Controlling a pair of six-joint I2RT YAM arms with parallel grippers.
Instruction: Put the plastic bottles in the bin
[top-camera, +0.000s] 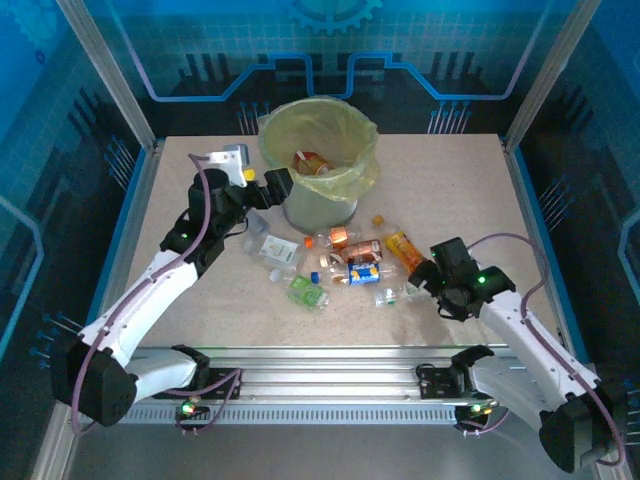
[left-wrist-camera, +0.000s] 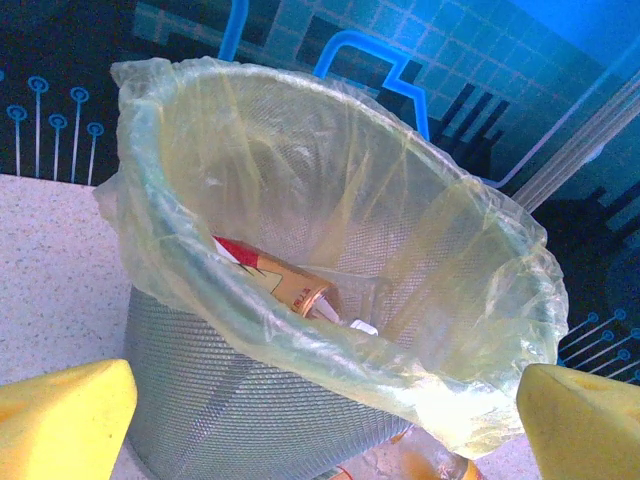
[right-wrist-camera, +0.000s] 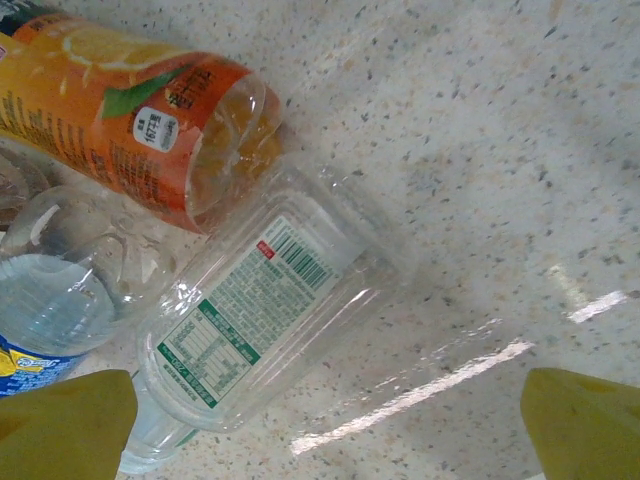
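**Left gripper** (top-camera: 278, 185): the jaws are spread wide with nothing between them. It stands just beside the left rim of the bin (top-camera: 318, 200). In the left wrist view its yellow fingertips (left-wrist-camera: 62, 415) sit at the two lower corners, and the bin's grey mesh wall lies between and beyond them. No contact with the bin is visible.

**Bin:** it stands at the far centre of the desk (top-camera: 460, 185). A translucent yellow-green bag (left-wrist-camera: 330, 345) lines it and folds over the rim. A bottle with a red-and-white label (left-wrist-camera: 262, 275) lies inside, low against the near wall.

**Right gripper** (top-camera: 425, 282): the jaws are spread wide and hold nothing. It is positioned low at the right end of the scattered bottles. In the right wrist view, a clear bottle (right-wrist-camera: 265, 320) with a green-and-white label lies on its side on the desk, ahead of the fingertips and nearer the left one. An orange-labelled bottle (right-wrist-camera: 130, 105) touches it on the far side, and a blue-labelled bottle (right-wrist-camera: 40, 325) lies at the left edge. It cannot be told whether the fingertips touch the desk.

**Plastic bottles** (top-camera: 345, 265): they lie loose on the desk in front of the bin, between the two arms. Among them is a green one (top-camera: 308, 292), nearest the arm bases.
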